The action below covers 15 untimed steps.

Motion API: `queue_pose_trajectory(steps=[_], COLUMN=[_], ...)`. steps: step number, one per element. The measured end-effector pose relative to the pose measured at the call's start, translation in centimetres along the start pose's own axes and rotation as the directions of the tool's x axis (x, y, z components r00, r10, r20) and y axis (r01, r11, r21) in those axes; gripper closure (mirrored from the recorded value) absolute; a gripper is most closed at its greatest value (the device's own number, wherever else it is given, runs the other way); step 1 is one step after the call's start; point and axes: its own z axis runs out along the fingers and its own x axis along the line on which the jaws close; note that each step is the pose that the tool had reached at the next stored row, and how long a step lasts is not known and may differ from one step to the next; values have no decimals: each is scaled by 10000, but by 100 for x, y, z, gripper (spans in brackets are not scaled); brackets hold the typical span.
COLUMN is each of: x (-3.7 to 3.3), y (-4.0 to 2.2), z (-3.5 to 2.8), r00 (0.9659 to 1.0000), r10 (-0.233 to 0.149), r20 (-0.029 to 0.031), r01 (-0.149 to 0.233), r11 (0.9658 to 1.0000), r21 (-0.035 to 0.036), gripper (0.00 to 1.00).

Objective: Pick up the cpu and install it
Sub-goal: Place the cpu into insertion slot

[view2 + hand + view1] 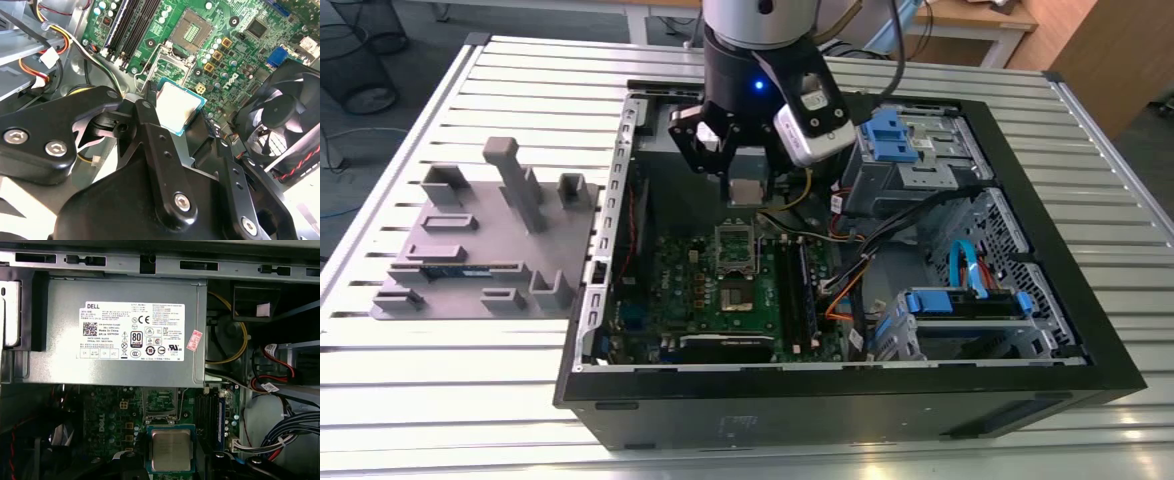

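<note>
Open on the slatted table (480, 400): black computer case (854, 400). Inside, green motherboard (687, 270) with bare socket (192, 31). Above the board, black gripper (743, 190), fingers clamped on the cpu (179, 107); chip held in the air, apart from the socket.

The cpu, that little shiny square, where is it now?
In the exterior view the tool holds the cpu in the air inside the open computer case, just above the green motherboard and its socket.
</note>
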Motion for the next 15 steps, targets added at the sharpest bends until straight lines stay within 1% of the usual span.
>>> queue_pose_trajectory(steps=[3,8,13,15], x=[2,6,11,12], y=[-32,-94,-132,-134], z=[44,135,223,232], r00=[10000,10000,10000,10000], r10=[0,0,1,2], r20=[-1,1,1,0], r01=[0,0,-1,-2], r11=[10000,10000,10000,10000], r21=[1,0,-2,1], gripper=[53,53,53,53])
